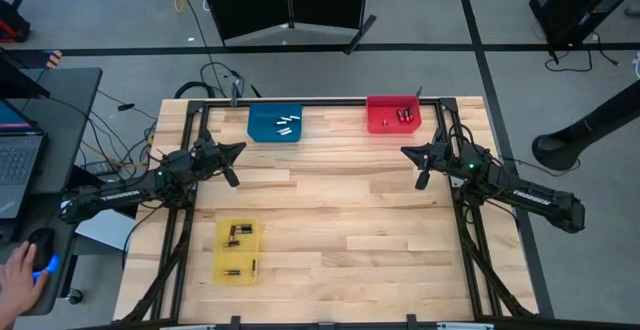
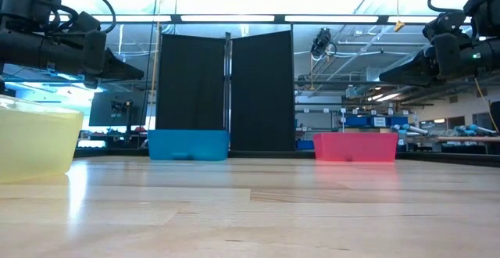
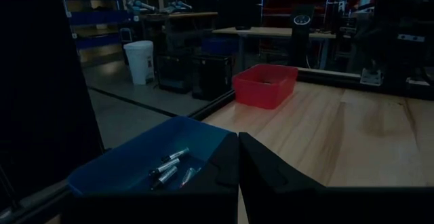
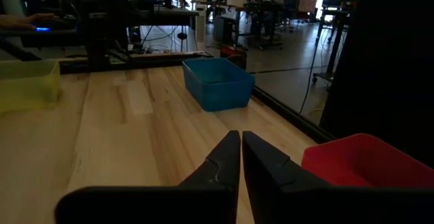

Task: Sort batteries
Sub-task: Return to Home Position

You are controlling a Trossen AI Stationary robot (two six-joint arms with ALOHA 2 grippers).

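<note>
High view: the pale plank-topped wooden desk (image 1: 330,220) fills the middle of the scene, with the dark left arm (image 1: 130,188) drawn back along its left edge and the dark right arm (image 1: 520,192) along its right edge, both folded low and well apart from each other. That mirrored, withdrawn pose looks like a rest position, which would fit a job that is finished or nearly so. Three open tubs stand where each arm can reach one. A rectangular blue plastic bin (image 1: 262,130) and a rectangular red plastic bin (image 1: 378,104) sit at the far edge, and a longer yellow plastic bin (image 1: 222,250) sits near the front left. Keeping the kinds in separate tubs is the point of the sorting. In its own wrist view the left hand (image 3: 239,142) hovers just short of the blue tub, its two dark fingers pressed together with nothing between them. The right hand (image 4: 241,139) hangs over bare wood near the red tub, likewise closed tip to tip and carrying nothing. The small silver-grey batteries (image 1: 288,124) lie loose in the blue tub, the red-and-black batteries (image 1: 403,117) in the red one, and the dark batteries (image 1: 240,233) in the yellow one. No cell shows on the planks.
</note>
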